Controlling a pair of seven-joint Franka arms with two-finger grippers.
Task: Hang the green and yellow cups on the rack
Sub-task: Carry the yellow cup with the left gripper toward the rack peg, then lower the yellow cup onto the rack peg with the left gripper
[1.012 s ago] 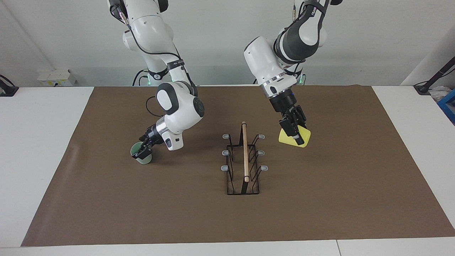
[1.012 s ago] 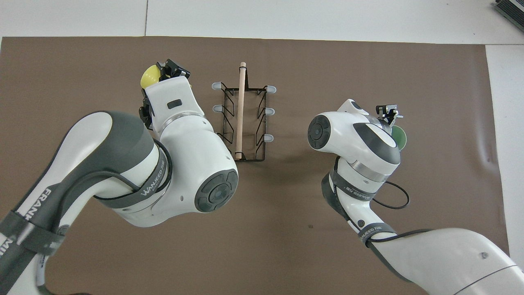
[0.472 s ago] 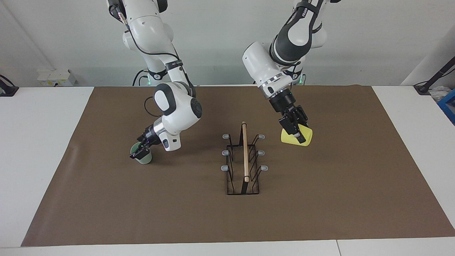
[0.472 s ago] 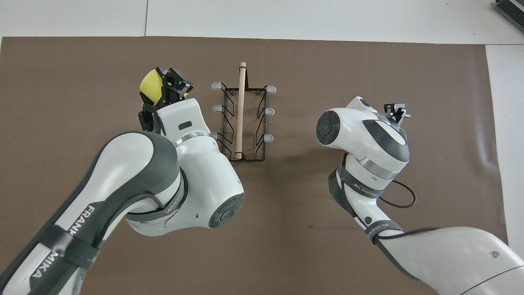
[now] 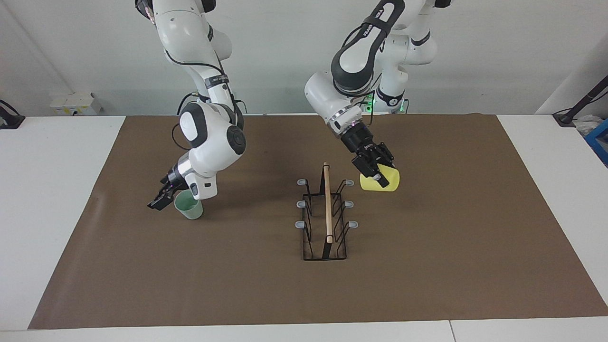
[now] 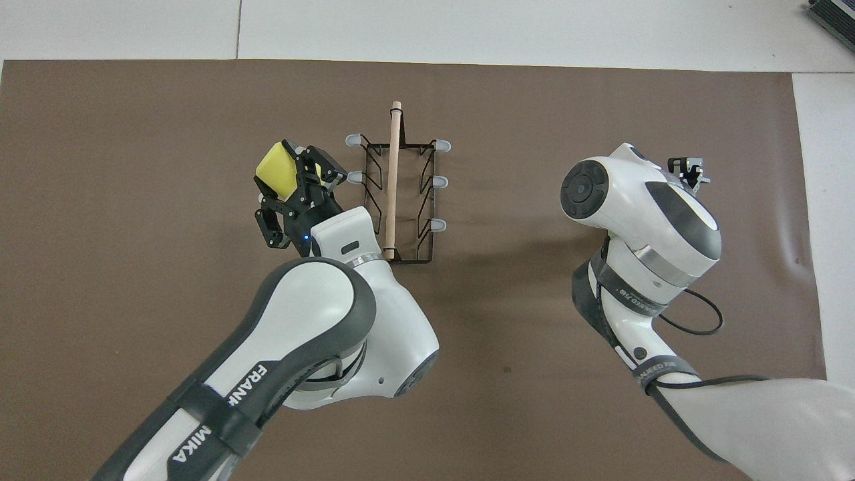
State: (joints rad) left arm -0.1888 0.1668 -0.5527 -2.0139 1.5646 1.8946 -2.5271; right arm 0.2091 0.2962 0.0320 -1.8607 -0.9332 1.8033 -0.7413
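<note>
Currently, left gripper point(image 5: 378, 176): angling down, pinching the yellow cup point(image 5: 382, 180), tilted at the rack's point(image 5: 327, 216) two o'clock.
Right gripper point(image 5: 161, 199): fingers spread, sitting beside the green cup point(image 5: 189, 207), angling down at the rack's nine o'clock.

Yellow cup point(image 5: 380, 181); mint-green cup point(image 5: 188, 208); black wire rack point(image 5: 324, 219), wooden rod, grey tips; brown mat point(image 5: 427, 266).

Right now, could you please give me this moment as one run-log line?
left tool: shut on yellow cup, lifted beside rack | right tool: open, beside green cup, not holding | cups hung: none
</note>
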